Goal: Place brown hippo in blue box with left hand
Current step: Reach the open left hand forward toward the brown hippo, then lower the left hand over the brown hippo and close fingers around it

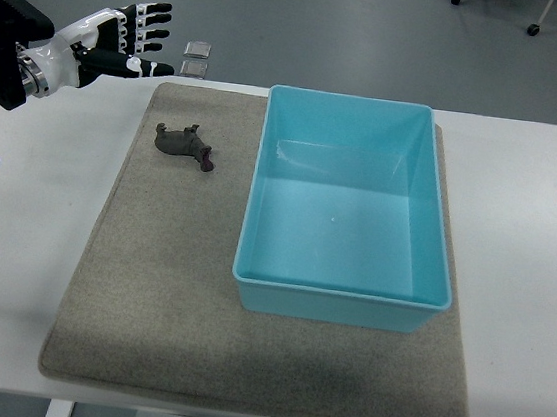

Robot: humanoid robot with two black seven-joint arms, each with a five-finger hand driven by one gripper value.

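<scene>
We are holding our left hand open, fingers spread, above the desk's far left corner; the brown hippo is lying on the mat, left of the blue box.

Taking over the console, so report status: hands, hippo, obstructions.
Left robot hand open, empty, up at the far left. Brown hippo on the mat, left of the blue box. Box empty. Path clear.

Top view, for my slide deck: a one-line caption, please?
Open left hand hovers beyond the hippo, which lies on the mat beside the empty blue box.
</scene>
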